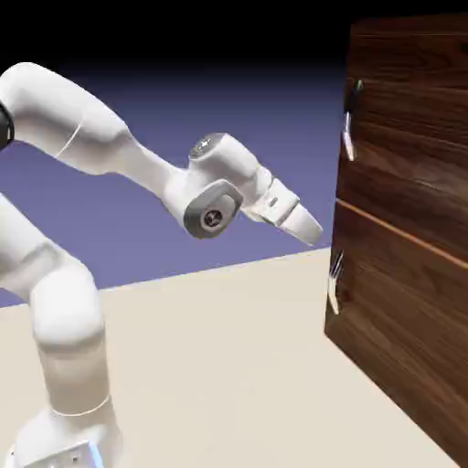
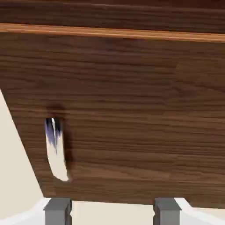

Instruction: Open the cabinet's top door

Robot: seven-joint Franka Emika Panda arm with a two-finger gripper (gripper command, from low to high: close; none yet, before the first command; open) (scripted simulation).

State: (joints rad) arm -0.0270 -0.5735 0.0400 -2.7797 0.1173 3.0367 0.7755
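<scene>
You were at the approach step, your gripper (image 2: 112,212) spread and empty, apart from the cabinet (image 1: 398,315). The top door (image 1: 411,151) sat closed on the cabinet's upper front. Your next move needed to raise the fingers toward the handle (image 1: 348,137) high on the cabinet.

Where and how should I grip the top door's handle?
I'd take the top handle mid-length, coming from the robot's side, straight at the door, fingertips either side of the bar: it is slim, runs nearly upright, and juts from the door's face toward the arm.
</scene>
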